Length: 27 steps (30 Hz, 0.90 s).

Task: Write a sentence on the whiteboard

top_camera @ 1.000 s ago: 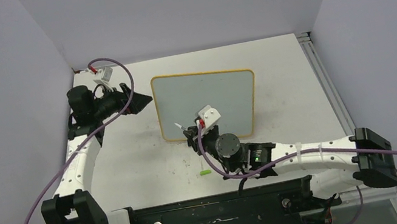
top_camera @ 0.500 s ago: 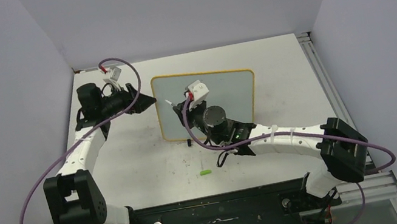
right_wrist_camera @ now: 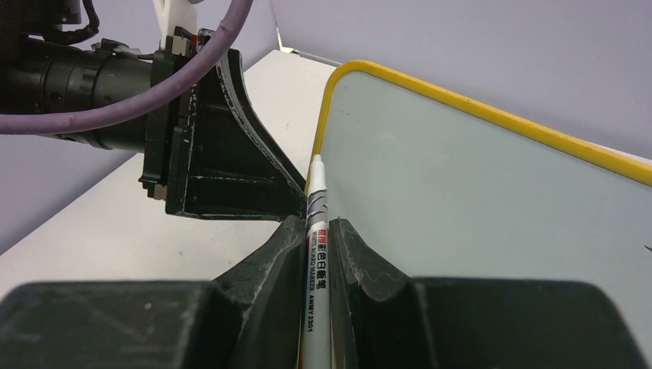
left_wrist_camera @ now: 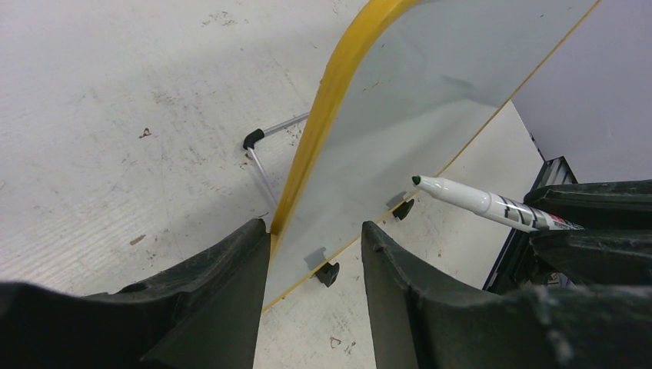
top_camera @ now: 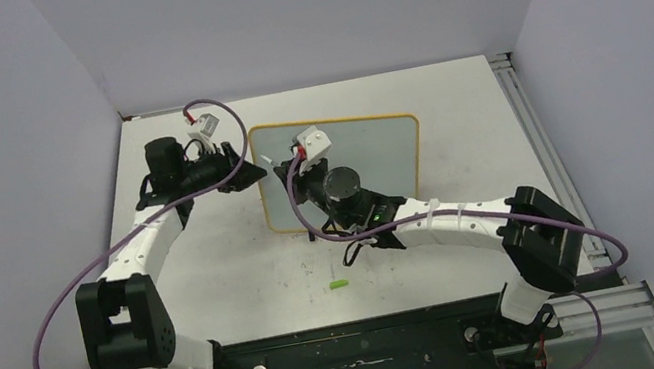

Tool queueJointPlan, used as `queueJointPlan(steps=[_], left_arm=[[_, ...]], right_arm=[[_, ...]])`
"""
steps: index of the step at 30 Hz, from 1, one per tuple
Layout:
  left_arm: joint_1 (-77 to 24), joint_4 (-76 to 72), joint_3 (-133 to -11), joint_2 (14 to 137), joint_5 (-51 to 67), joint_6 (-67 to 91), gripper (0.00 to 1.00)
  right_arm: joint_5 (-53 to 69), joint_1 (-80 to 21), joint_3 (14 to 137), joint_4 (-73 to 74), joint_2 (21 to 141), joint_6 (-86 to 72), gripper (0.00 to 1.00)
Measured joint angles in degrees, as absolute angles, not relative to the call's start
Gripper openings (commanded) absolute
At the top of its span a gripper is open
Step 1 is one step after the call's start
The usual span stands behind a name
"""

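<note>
The whiteboard [top_camera: 368, 152] stands propped up at mid table, pale grey with a yellow frame. No green sentence shows on its face in any view. My left gripper [top_camera: 249, 170] is open, its fingers astride the board's left edge [left_wrist_camera: 307, 154]; the left finger [left_wrist_camera: 231, 277] touches the frame. My right gripper [top_camera: 287, 175] is shut on a white marker [right_wrist_camera: 316, 231], its uncapped tip close to the board's face near the upper left corner. The marker also shows in the left wrist view [left_wrist_camera: 477, 201], pointing at the whiteboard [left_wrist_camera: 400, 100].
A small green cap [top_camera: 339, 285] lies on the table in front of the board. Two black clip feet [left_wrist_camera: 329, 272] and a thin metal prop leg [left_wrist_camera: 261, 157] hold the board up. The left gripper [right_wrist_camera: 223, 154] sits just left of the marker tip. Grey walls enclose the table.
My right arm carried the marker from the board's lower left up to its upper left. My left arm came down a little as its gripper partly closed at the board's left edge.
</note>
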<state>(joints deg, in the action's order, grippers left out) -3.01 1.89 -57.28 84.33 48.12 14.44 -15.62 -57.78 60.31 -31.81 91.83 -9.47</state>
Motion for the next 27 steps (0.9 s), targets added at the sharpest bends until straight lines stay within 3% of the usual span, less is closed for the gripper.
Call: queueJointPlan(steps=[27], left_arm=[[-3.05, 1.87, -57.28, 86.13, 46.09, 14.35, 0.16]], right_arm=[[-18.02, -57.78, 63.66, -35.29, 97.32, -5.65, 0.05]])
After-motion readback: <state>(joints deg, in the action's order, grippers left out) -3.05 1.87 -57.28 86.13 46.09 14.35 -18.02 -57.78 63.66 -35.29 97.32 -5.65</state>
